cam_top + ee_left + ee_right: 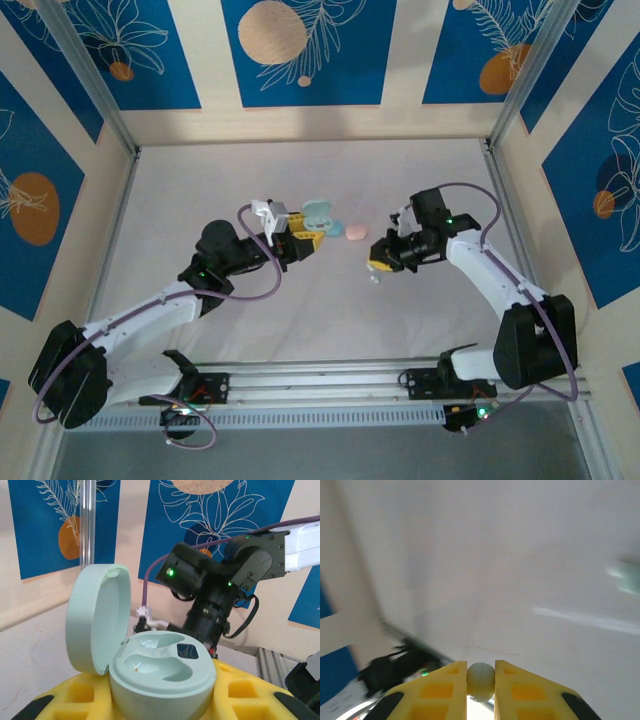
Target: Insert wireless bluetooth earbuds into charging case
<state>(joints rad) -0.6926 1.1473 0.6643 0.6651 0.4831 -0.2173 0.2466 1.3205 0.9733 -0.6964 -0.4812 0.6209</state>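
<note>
Your left gripper (303,240), at the centre of the overhead frame, has its jaws clamped on the open mint charging case (160,672). Just right of it, your right gripper (382,262) has its jaws clamped on a pale earbud (480,681). A pink case (357,231) lies on the table (250,180) between them.

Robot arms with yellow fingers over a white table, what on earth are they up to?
They are putting earbuds into a charging case. The left gripper holds a mint case with its lid open, and it looks empty inside. The right gripper pinches a small pale earbud between its fingers, a little apart from that case. A pink case lies on the table between the two grippers.
</note>
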